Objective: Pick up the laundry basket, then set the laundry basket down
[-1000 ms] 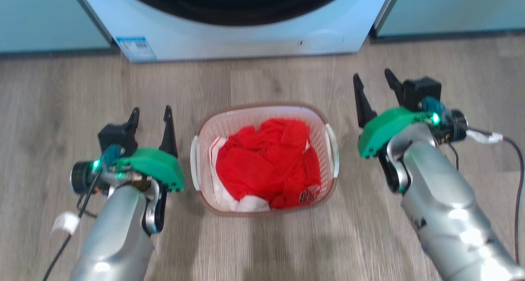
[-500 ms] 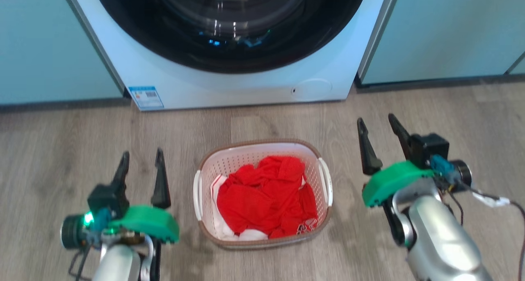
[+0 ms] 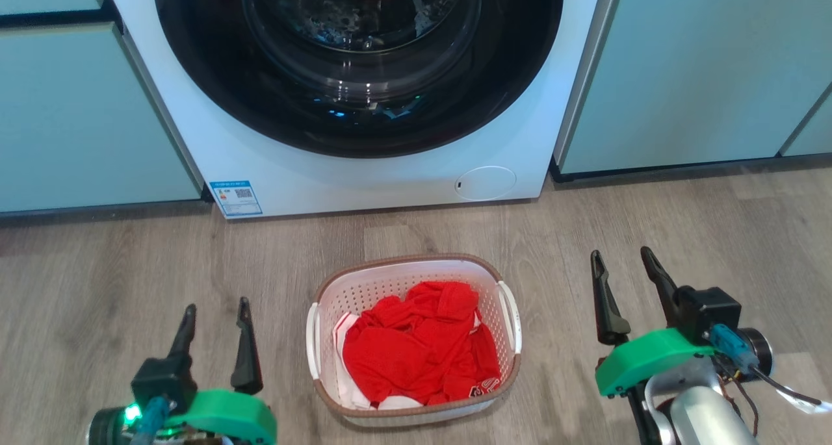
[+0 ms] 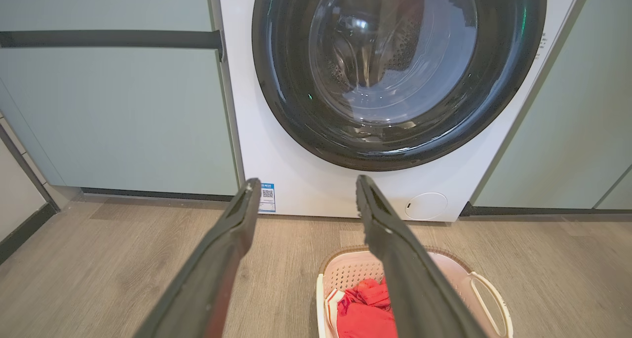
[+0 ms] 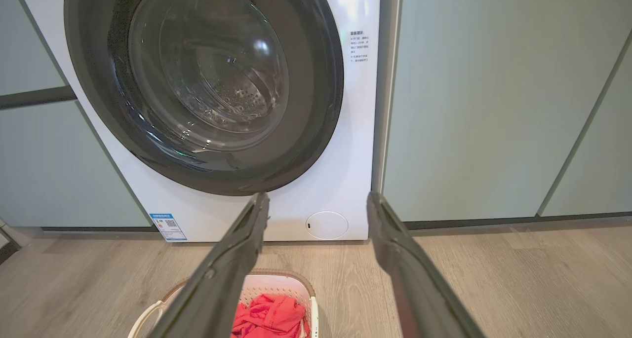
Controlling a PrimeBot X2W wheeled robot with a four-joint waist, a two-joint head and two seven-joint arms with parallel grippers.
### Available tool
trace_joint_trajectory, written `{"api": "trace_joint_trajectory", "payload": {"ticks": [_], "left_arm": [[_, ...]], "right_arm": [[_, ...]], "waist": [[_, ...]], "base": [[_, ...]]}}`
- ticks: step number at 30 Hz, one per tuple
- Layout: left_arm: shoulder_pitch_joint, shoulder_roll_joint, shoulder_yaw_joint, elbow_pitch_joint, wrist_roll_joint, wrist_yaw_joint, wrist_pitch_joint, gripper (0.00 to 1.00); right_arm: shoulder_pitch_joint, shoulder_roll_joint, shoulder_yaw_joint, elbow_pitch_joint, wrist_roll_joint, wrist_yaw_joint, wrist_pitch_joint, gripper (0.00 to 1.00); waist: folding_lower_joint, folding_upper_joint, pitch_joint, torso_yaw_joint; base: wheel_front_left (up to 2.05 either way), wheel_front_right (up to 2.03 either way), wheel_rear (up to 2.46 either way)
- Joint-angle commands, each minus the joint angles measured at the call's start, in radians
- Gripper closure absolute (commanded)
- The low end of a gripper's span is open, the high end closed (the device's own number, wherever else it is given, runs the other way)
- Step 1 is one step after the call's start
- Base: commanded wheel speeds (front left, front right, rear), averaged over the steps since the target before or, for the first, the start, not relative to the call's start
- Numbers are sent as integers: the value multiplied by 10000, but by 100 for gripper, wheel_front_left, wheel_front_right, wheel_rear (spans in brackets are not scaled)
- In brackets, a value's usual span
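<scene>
The laundry basket (image 3: 390,282) stands on the wooden floor in front of the washer, white with perforated walls and a brown rim, holding red and white clothes. The left wrist view has the laundry basket (image 4: 345,271) at its bottom right, and the right wrist view has the laundry basket (image 5: 291,282) at its bottom left. My left gripper (image 3: 216,310) is open and empty to the basket's left, apart from its handle. On the basket's other side my right gripper (image 3: 623,258) is open too, holding nothing. Both sets of fingers point toward the washer.
A white front-loading washer (image 3: 403,172) with a dark round glass door stands right behind the basket. Pale green cabinet fronts (image 3: 682,75) flank it on both sides. Bare wooden floor (image 3: 97,282) lies to the left and right of the basket.
The head camera has risen and tilted up, so more of the washer shows and the basket looks smaller. Both grippers have drawn back from the basket's sides, still open.
</scene>
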Motion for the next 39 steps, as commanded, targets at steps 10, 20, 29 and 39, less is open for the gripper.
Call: {"api": "trace_joint_trajectory", "payload": {"ticks": [10,20,29,39], "left_arm": [[221,-57,452,-982,121,25,-95,0],[330,-77,588,-935,213,-17,-95,0],[331,-95,700,-919,193,-44,-95,0],[707,-75,391,81,-75,-94,92,100]], "right_arm": [[161,66,0,-695,-92,56,-122,0],[309,66,-16,-633,-52,56,-122,0],[292,66,-68,-608,-22,56,-122,0],[726,74,-251,314,240,-1,55,100]], "waist": [[1,0,-154,-71],[1,0,-271,-95],[1,0,-273,-86],[1,0,-263,-79]], "base": [[0,0,0],[0,0,0],[0,0,0],[0,0,0]]}}
